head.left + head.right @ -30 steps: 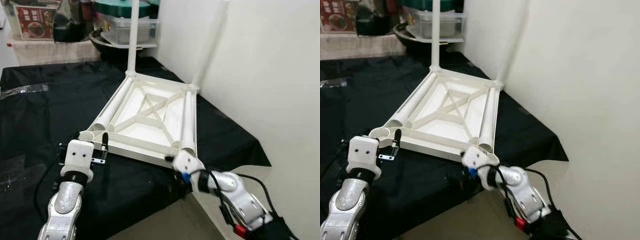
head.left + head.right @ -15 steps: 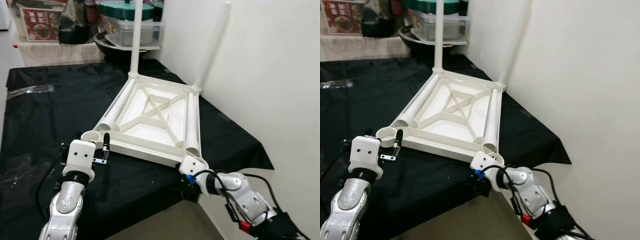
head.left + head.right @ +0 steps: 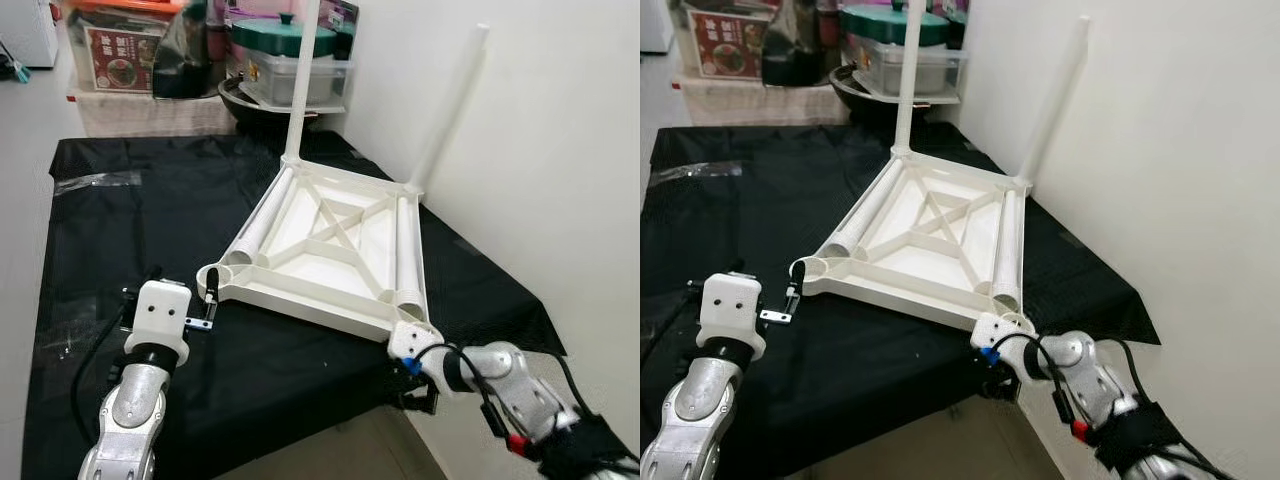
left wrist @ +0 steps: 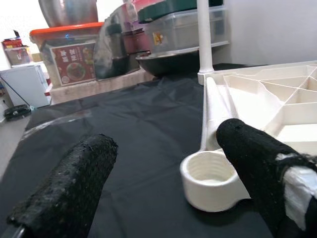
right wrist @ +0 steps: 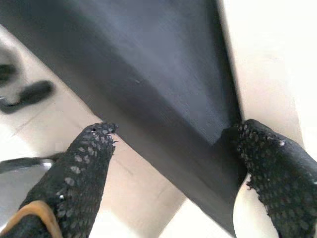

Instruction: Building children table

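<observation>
Tabletop (image 3: 330,250), white and upside down, lies on a table (image 3: 120,230) draped in black cloth beside a white wall (image 3: 560,150). Two legs (image 3: 300,85) stand screwed in; two more lie along its sides. Left tool (image 4: 163,163) spread at the empty corner socket (image 4: 210,178); right tool (image 5: 173,173) spread below the table's edge.

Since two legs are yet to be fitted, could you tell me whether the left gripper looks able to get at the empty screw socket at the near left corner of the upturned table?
Probably yes. The left gripper is open right at the socket, one finger beside its rim, nothing between them.
</observation>
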`<state>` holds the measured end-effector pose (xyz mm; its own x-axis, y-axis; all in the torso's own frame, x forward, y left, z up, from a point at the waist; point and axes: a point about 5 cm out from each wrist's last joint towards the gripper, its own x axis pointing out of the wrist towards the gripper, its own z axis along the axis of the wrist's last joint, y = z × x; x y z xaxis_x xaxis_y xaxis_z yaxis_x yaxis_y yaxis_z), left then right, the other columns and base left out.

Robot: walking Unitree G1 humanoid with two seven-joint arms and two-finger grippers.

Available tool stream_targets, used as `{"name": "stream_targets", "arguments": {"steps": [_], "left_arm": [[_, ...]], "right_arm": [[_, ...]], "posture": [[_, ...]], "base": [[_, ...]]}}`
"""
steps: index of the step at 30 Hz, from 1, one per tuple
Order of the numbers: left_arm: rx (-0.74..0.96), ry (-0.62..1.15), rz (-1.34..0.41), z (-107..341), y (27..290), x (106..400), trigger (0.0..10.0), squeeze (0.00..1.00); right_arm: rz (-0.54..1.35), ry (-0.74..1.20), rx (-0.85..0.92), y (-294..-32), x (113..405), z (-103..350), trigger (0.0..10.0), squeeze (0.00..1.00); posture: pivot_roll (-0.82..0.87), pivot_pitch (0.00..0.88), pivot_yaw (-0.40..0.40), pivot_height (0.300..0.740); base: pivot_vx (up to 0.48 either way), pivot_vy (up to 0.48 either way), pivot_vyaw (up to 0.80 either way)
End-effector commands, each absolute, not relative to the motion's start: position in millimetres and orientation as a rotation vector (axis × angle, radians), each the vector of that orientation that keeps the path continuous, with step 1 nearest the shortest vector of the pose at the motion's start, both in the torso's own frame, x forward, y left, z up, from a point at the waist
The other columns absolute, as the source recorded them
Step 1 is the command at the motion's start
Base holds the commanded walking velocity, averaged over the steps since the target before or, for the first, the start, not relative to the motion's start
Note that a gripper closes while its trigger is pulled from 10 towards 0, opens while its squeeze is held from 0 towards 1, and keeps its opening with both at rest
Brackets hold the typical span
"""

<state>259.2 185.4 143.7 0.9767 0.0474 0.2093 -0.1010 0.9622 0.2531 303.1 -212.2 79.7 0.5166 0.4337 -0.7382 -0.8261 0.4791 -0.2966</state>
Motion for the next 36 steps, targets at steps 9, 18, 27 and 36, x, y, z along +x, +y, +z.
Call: {"name": "stream_targets", "arguments": {"steps": [9,18,27,36], "left_arm": [[0.285,-0.163,0.08,136.0,187.5,256.0,10.0,0.0],[0.284,-0.167,0.059,136.8,182.1,259.8,10.0,0.0],[0.277,-0.182,0.048,140.2,184.3,259.5,10.0,0.0],[0.267,-0.194,0.034,142.1,180.4,260.4,10.0,0.0]], "right_arm": [[0.36,0.856,-0.784,-306.4,304.5,80.4,10.0,0.0],[0.378,0.692,-0.729,-283.8,323.4,89.4,10.0,0.0],[0.775,0.212,-0.481,-197.8,338.6,156.3,10.0,0.0],[0.844,-0.059,-0.409,-153.7,337.1,196.2,10.0,0.0]], "posture": [[0.07,0.0,-0.162,0.74],[0.07,0.0,-0.146,0.74],[0.07,0.0,-0.14,0.74],[0.08,0.0,-0.144,0.74]], "base": [[0.0,0.0,0.0],[0.0,0.0,0.0],[0.0,0.0,0.0],[0.0,0.0,0.0]]}}
